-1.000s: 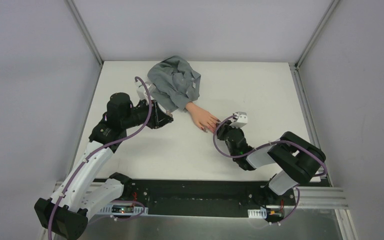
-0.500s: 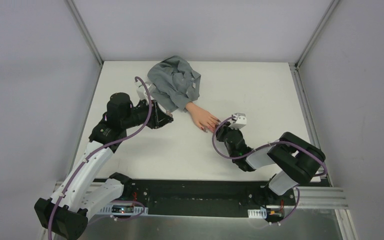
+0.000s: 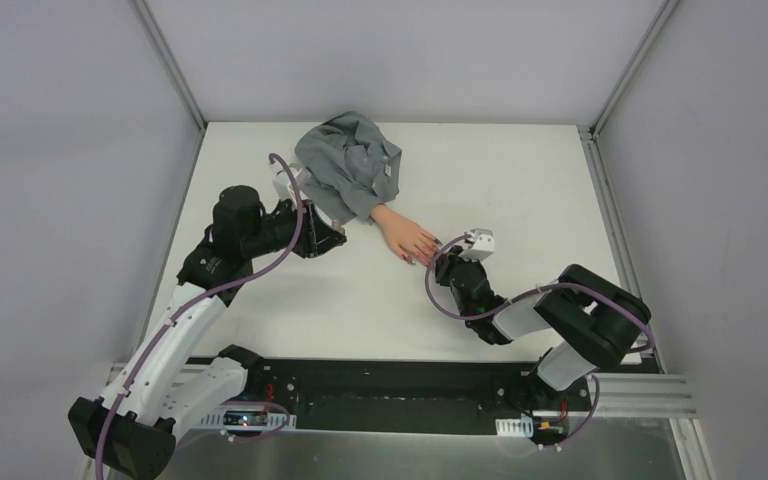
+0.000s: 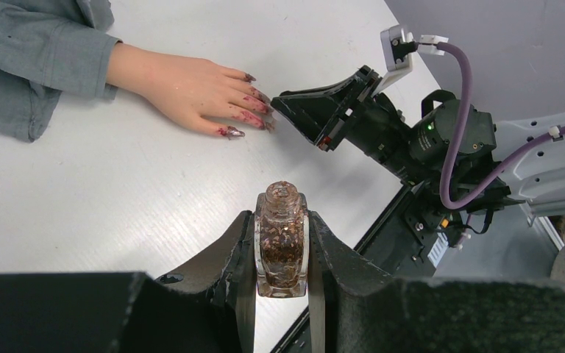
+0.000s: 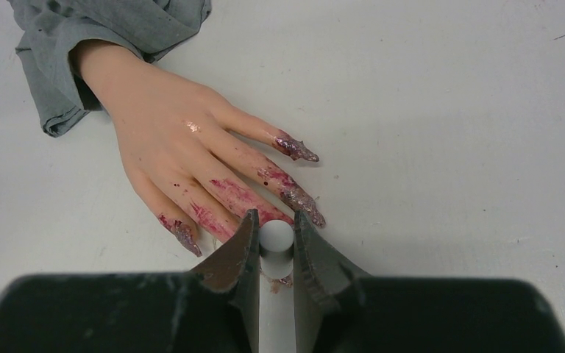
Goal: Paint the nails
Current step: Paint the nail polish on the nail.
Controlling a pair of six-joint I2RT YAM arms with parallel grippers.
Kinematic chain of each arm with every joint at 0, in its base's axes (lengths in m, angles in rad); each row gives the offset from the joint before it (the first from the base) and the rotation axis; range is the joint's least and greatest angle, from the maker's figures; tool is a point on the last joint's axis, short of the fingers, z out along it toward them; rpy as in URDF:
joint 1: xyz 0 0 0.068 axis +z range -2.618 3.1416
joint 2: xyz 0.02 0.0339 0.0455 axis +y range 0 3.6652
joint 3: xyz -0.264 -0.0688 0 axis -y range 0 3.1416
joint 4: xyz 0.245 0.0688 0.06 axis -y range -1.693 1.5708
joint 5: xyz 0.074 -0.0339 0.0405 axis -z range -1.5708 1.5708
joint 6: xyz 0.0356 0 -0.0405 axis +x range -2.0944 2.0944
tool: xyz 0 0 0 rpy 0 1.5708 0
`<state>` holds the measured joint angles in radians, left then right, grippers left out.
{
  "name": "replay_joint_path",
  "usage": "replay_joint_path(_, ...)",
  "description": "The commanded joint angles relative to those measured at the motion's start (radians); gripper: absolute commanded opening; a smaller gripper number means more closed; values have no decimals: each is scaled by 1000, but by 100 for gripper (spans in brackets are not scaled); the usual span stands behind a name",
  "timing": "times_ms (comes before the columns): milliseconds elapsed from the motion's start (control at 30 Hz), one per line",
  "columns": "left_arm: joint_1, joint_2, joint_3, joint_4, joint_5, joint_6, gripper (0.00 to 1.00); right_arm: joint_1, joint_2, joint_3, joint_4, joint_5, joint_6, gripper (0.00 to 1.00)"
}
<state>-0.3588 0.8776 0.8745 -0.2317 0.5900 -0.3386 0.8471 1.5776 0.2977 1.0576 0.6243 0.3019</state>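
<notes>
Your right gripper (image 5: pixel 275 228) is pinched tight on the white brush cap (image 5: pixel 275 237), right at the fingertips of the fake hand (image 5: pixel 169 140), about 4 o'clock from it. The nails (image 5: pixel 296 149) are smeared glittery purplish-red, and the fingers too. Your left gripper (image 4: pixel 282 217), off at the hand's 9 o'clock, is clamped on the uncapped polish bottle (image 4: pixel 282 250), well apart from the hand.

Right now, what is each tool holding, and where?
Left tool grips the polish bottle by its body; right tool pinches the white bottle cap by its sides.
</notes>
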Motion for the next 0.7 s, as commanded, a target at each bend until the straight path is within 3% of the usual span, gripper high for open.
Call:
replay_joint_path(0, 3, -21, 24, 17, 0, 13, 0, 4, -23, -2, 15, 29, 3, 0)
replay_joint_path(667, 3, -24, 24, 17, -1, 13, 0, 4, -31, -9, 10, 56, -1, 0)
